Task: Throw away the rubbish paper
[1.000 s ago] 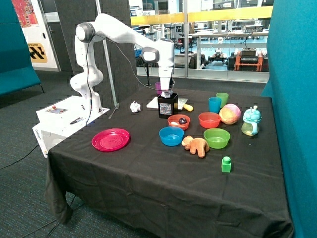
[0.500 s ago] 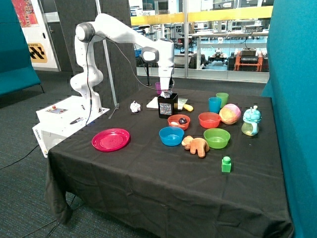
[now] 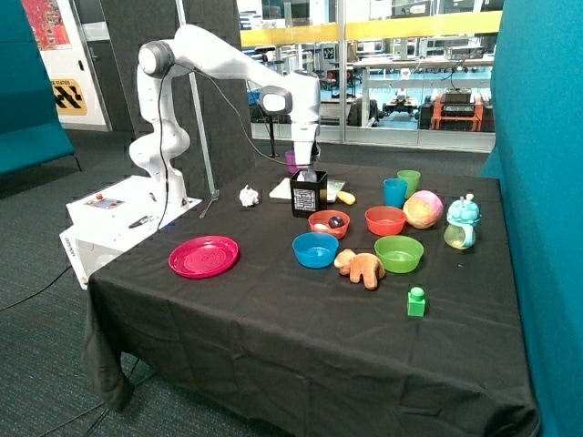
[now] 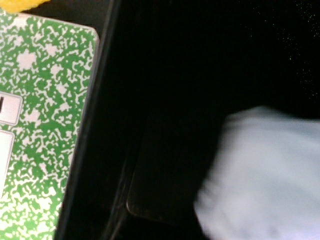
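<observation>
One ball of rubbish paper (image 3: 249, 195) lies on the black tablecloth next to the black bin (image 3: 308, 197), on the side toward the robot's base. My gripper (image 3: 308, 173) hangs straight down at the bin's open top. In the wrist view I look into the bin's dark inside (image 4: 165, 125). A blurred white lump, the second ball of rubbish paper (image 4: 260, 175), shows there. I cannot tell whether it is held or loose.
A green speckled notebook (image 4: 40, 125) lies beside the bin. Near the bin are a flat white sheet (image 3: 281, 189), a red bowl with small items (image 3: 329, 223), a blue bowl (image 3: 315, 249), a green bowl (image 3: 399, 253) and cups (image 3: 395, 192). A pink plate (image 3: 204, 256) sits nearer the front edge.
The arm stays over the black bin. The paper ball on the table has not moved. No clear change in the outside view.
</observation>
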Robot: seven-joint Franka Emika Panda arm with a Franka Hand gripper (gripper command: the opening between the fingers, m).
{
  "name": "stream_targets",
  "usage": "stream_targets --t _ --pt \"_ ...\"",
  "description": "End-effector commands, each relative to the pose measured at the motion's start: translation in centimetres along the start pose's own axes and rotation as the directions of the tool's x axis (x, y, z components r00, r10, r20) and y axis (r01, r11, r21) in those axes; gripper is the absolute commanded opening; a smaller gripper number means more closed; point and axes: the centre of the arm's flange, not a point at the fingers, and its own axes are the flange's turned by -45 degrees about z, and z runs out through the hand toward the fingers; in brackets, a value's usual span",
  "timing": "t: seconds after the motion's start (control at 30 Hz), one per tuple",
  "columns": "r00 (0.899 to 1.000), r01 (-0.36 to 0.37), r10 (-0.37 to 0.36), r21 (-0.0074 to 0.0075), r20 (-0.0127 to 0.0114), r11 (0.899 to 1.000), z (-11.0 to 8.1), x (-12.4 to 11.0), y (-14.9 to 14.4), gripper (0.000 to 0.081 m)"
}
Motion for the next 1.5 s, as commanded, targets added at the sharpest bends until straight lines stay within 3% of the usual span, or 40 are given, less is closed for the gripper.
stream_targets --t 0.0,0.2,0.53,0.87,1.47 --pt "1.000 -0.005 0.005 0.0002 -0.0051 1.000 -0.1 -0.1 0.4 0.0754" --pt "1.000 -0.009 0.009 0.0003 -0.0051 1.000 -0.2 -0.2 0.7 0.0760" --pt "1.000 0.002 -0.002 0.0002 -0.0051 1.000 -0.9 -1.7 0.1 0.0691" --pt "1.000 0.019 -0.019 0.0001 -0.0051 1.000 -1.2 -5.6 -0.8 0.0669" --pt "0.998 0.058 -0.058 -0.0001 -0.0051 0.998 -0.9 -12.6 -2.7 0.0730"
